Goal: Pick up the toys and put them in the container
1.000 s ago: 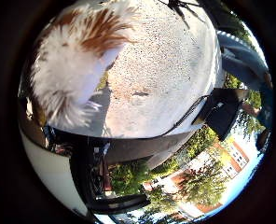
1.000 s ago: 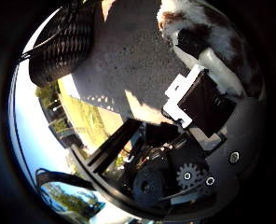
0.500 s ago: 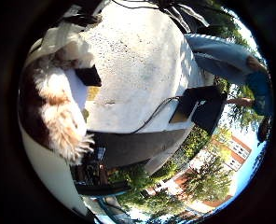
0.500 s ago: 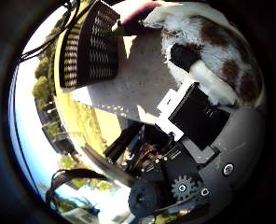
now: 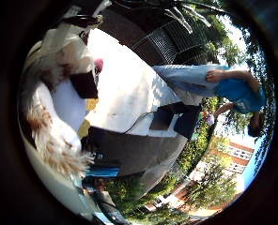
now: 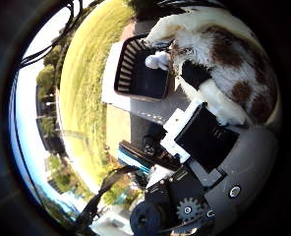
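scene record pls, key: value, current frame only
setting: outdoors, grass and trees around a white table
held item: white-and-brown plush toy, close against the palm
hand: fingers curled round the plush toy
container: dark slatted basket on the table, open side in view
container contents: inside looks dark, a small white fluffy item at the rim
toy vs container: plush toy not in it yet, held in the hand beside it
task status: placing not yet done

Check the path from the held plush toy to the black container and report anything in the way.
Nothing visible blocks it. The hand grips the white and brown plush toy close to the palm, and the black slatted container stands open on the table, with a small white fluffy item inside at the rim.
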Controlling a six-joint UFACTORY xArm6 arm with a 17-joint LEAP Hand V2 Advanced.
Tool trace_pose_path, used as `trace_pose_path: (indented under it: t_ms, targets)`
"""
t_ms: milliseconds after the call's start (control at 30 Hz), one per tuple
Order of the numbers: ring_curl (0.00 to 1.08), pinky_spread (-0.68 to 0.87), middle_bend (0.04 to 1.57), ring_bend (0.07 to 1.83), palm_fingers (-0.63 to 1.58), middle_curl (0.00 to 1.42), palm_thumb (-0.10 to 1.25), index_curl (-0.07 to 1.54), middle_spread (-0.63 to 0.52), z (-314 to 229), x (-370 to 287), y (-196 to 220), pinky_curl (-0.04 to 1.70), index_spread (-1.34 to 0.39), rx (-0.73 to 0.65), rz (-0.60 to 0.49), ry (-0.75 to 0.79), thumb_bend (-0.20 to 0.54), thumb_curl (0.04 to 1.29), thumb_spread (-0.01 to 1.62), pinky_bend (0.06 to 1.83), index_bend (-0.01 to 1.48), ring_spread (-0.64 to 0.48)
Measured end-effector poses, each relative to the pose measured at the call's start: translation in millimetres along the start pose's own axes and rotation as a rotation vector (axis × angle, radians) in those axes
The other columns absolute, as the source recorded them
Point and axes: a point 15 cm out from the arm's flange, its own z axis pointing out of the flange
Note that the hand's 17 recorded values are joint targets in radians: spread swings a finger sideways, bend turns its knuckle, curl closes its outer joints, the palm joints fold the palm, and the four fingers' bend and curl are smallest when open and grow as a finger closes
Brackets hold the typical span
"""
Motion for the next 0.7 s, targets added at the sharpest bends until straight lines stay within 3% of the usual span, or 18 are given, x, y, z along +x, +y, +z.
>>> trace_pose_path:
  t_ms: [200, 300, 533, 700]
  targets:
    - [0.82, 0.13, 1.23, 1.59, 0.73, 1.2, 0.99, 0.62, -0.28, -15, -87, -42, 0.77, -1.01, 0.007, -0.135, -0.058, -0.012, 0.84, 1.05, 1.71, 0.94, -0.11]
    - [0.82, 0.13, 1.24, 1.6, 0.71, 1.21, 0.98, 0.68, -0.28, -5, -114, -63, 0.78, -1.01, -0.009, -0.154, -0.068, -0.013, 0.85, 1.05, 1.73, 0.93, -0.11]
    - [0.82, 0.12, 1.28, 1.64, 0.68, 1.21, 0.96, 0.86, -0.28, 76, -160, -120, 0.79, -1.04, -0.106, -0.159, -0.081, -0.018, 0.87, 1.05, 1.75, 0.88, -0.1]
    - [0.8, 0.13, 1.29, 1.67, 0.6, 1.19, 0.91, 0.95, -0.27, 134, -185, -157, 0.8, -1.04, -0.066, -0.157, -0.074, -0.024, 0.83, 1.08, 1.73, 0.78, -0.09]
